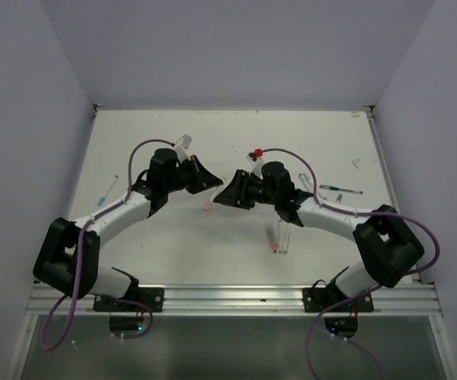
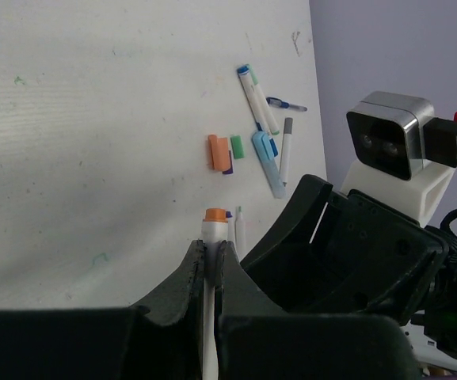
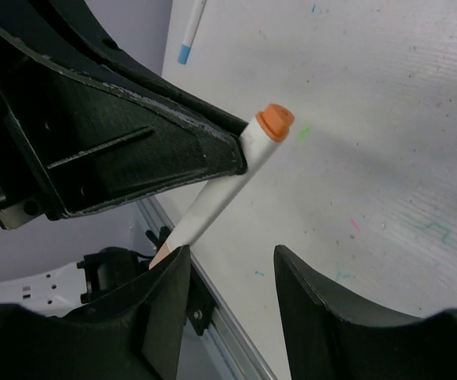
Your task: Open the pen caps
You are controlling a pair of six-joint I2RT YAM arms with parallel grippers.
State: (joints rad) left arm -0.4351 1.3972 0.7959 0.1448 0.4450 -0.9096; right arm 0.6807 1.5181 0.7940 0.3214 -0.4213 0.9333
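My left gripper (image 2: 212,244) is shut on a white pen barrel (image 2: 214,231) with an orange end (image 2: 215,214), held above the table; it sits mid-table in the top view (image 1: 211,180). In the right wrist view the same pen (image 3: 222,186) slants from its orange end (image 3: 276,121) down to a pinkish tip by my left finger. My right gripper (image 3: 230,252) is open, its jaws on either side of empty space just beside the pen's lower end (image 1: 223,195). Loose pen caps lie on the table: orange (image 2: 217,152), green (image 2: 238,146), light blue (image 2: 263,146).
Several pens lie beyond the caps (image 2: 257,99), on the right side of the table (image 1: 280,237) (image 1: 339,189). One pen with a blue end lies at the left (image 1: 109,190). The right arm's wrist camera (image 2: 390,146) is close to my left gripper.
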